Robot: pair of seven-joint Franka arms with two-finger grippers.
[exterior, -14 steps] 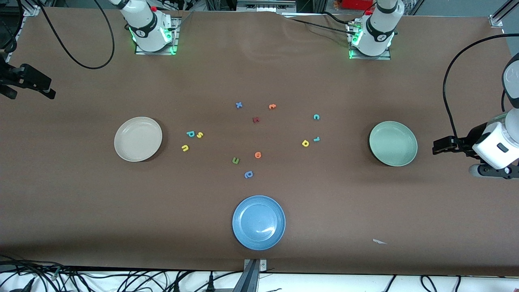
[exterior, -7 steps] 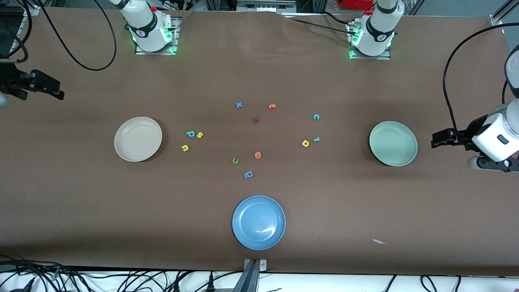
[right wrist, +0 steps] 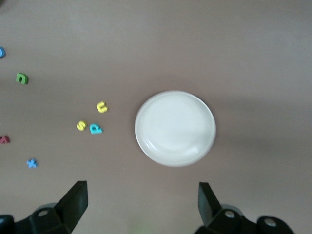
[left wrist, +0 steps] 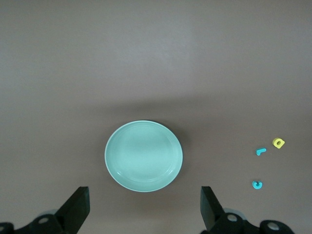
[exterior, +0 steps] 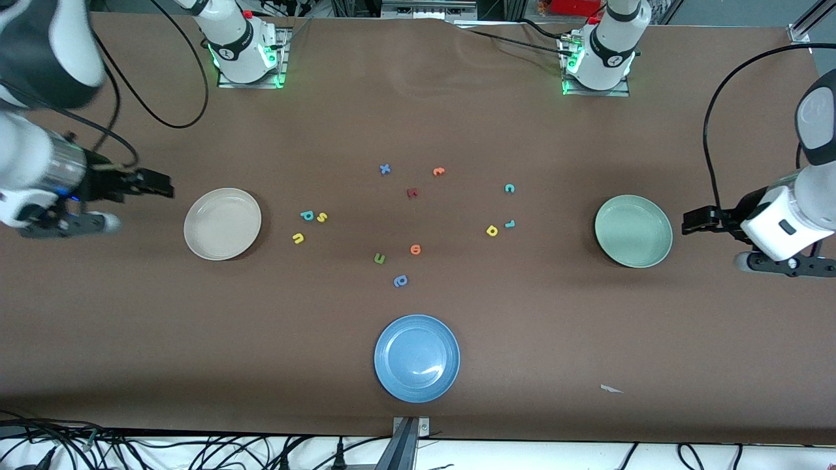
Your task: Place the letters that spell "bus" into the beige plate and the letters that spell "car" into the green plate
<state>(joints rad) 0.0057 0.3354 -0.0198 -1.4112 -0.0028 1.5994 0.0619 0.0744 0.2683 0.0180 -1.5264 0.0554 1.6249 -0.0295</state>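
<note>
With both plates bare, we hold the right gripper wide and empty beside the beige plate, the left gripper likewise by the green plate, and should descend squarely over the teal "b" near the beige plate.

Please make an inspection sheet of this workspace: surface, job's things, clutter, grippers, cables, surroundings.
Surface: brown table; small white scrap toward the left arm's end.
Job's things: beige plate and green plate, nothing in either. Teal b, yellow s and yellow u lie beside the beige plate. Teal c, teal r and yellow a lie nearer the green plate.
Clutter: blue plate; blue x, orange letters, dark red letter, green u, blue stem-and-bowl letter.
Grippers: left gripper open, beside the green plate; right gripper open, beside the beige plate; both hold nothing.
Cables: black cables loop from both arms.
Surroundings: wires along the table's near edge.
</note>
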